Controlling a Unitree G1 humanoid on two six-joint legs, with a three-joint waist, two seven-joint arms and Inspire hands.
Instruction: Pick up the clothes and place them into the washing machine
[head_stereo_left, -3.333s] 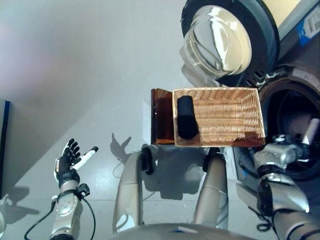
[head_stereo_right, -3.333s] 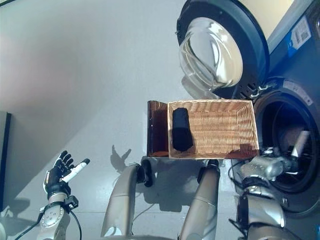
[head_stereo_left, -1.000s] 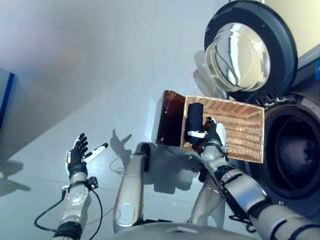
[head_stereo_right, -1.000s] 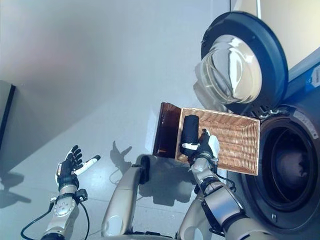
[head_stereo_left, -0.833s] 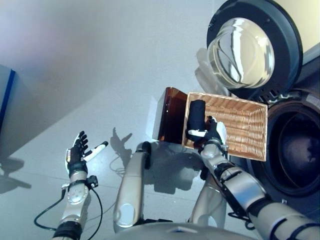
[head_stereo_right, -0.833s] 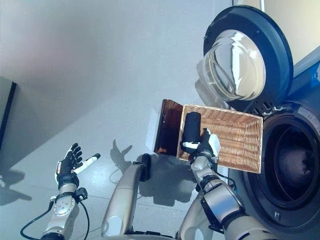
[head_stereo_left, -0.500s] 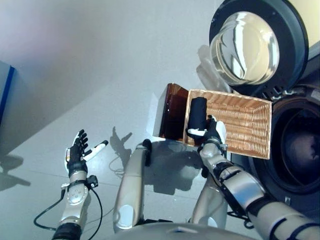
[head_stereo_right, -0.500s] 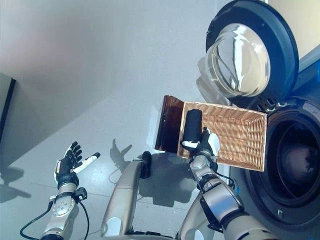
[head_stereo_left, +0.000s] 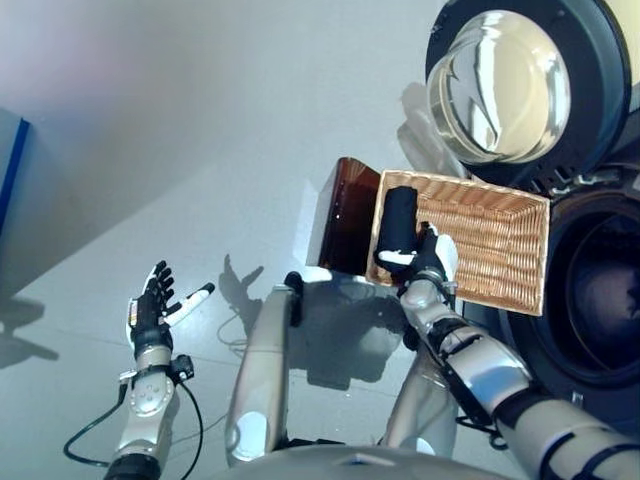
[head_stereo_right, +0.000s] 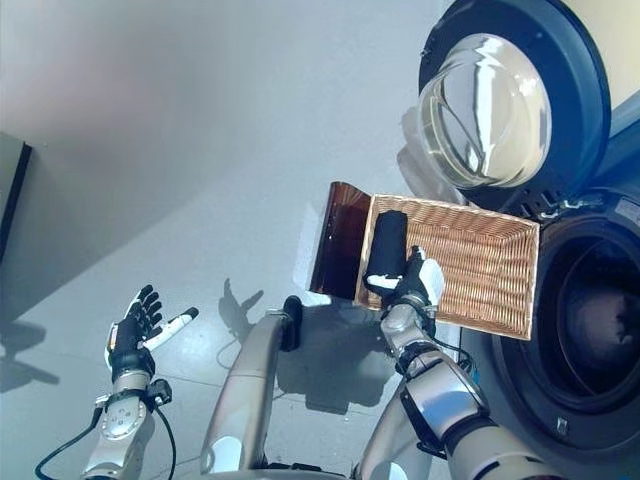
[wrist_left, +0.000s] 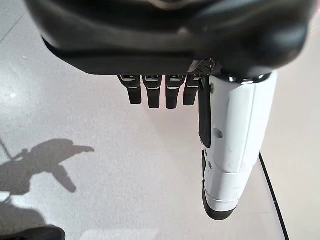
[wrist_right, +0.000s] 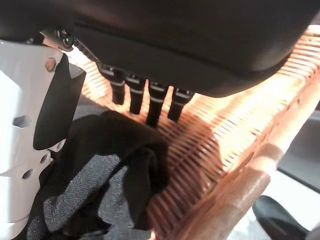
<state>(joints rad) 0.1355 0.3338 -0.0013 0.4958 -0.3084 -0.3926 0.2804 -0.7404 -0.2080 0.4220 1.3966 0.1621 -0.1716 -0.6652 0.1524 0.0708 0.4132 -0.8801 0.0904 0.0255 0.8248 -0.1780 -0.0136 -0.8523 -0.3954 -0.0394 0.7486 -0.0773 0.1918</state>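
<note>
A rolled black cloth (head_stereo_left: 397, 224) lies along the left end of a wicker basket (head_stereo_left: 490, 250), which sits on a brown stand (head_stereo_left: 345, 228). My right hand (head_stereo_left: 432, 262) is over the near end of the cloth. In the right wrist view its fingers (wrist_right: 150, 102) are straight above the black cloth (wrist_right: 100, 175) and its white-covered thumb (wrist_right: 25, 130) stands beside it, so the hand is open. My left hand (head_stereo_left: 150, 308) hangs over the floor at the lower left, open and holding nothing. The washing machine's drum opening (head_stereo_left: 600, 290) gapes to the right of the basket.
The machine's round glass door (head_stereo_left: 515, 85) stands swung open above the basket. A dark panel with a blue edge (head_stereo_left: 8, 200) stands at the far left. Grey floor (head_stereo_left: 200, 130) spreads between them. The basket's rim (wrist_right: 240, 195) shows close to my right hand.
My right hand came from the drum opening to the near end of the black cloth and has stayed there. The whole picture has shifted slightly. The left hand has moved a little sideways.
</note>
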